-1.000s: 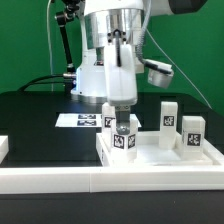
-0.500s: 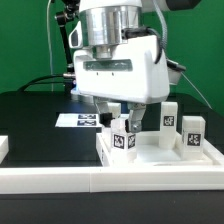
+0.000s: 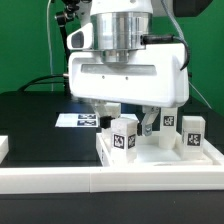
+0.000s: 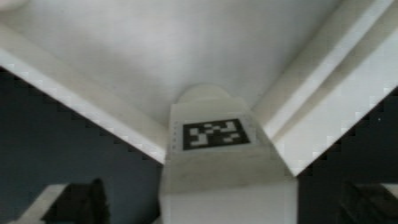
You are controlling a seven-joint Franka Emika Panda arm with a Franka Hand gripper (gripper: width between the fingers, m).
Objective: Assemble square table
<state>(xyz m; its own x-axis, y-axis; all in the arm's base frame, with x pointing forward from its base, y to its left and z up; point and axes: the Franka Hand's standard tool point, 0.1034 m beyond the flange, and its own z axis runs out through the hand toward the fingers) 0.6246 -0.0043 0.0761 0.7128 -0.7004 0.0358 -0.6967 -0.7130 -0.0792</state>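
The white square tabletop (image 3: 165, 152) lies rim up at the exterior view's right. A white tagged leg (image 3: 124, 137) stands upright in its near left corner. My gripper (image 3: 126, 118) hangs straight over this leg, broad side to the camera, with one finger on each side. In the wrist view the leg (image 4: 217, 140) runs up the middle between the dark fingers (image 4: 71, 203), with a gap on both sides. My gripper (image 4: 222, 208) is open and holds nothing. Two more legs (image 3: 168, 116) (image 3: 192, 132) stand on the tabletop's right part.
The marker board (image 3: 72, 120) lies flat on the black table behind the tabletop. A long white rail (image 3: 90, 182) runs along the front. Another white piece (image 3: 3, 148) shows at the left edge. One more tagged leg (image 3: 103, 121) is half hidden behind the gripper.
The gripper has turned about its vertical axis from narrow side to broad side facing the camera. The leg under it has stayed in place.
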